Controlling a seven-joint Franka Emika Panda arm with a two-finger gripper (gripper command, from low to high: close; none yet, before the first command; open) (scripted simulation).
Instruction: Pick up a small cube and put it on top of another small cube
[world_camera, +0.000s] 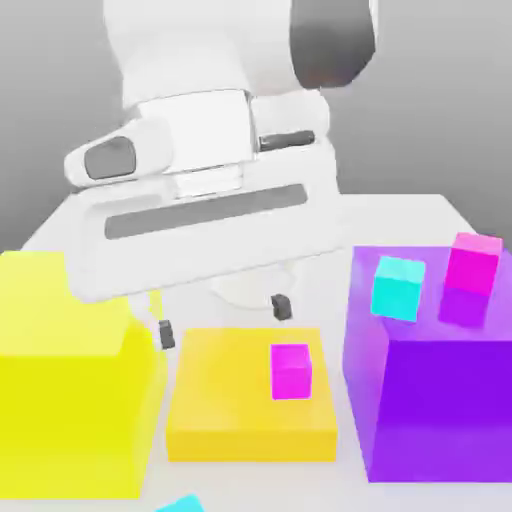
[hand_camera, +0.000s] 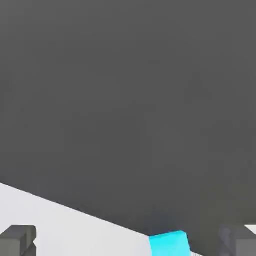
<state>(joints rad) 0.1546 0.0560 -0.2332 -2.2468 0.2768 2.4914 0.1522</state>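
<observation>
Relative to orange block (world_camera: 235, 385): pincer (world_camera: 224, 321) above, spread wide, gripping nothing; one cyan cube (world_camera: 398, 289) on purple block (world_camera: 425, 370), toward exterior view's right; another (world_camera: 183, 504) nearer camera.

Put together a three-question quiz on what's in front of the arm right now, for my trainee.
1. Multiple choice: Which block does the cyan cube beside a magenta cube rest on?
a) yellow
b) orange
c) purple

2. True or false: The gripper is closed on a cube.

3. Fill in: The low orange block stands between the yellow block and the ______ block.

Key: 1 c; 2 false, its fingers stand wide apart with nothing between them; 3 purple.
</observation>
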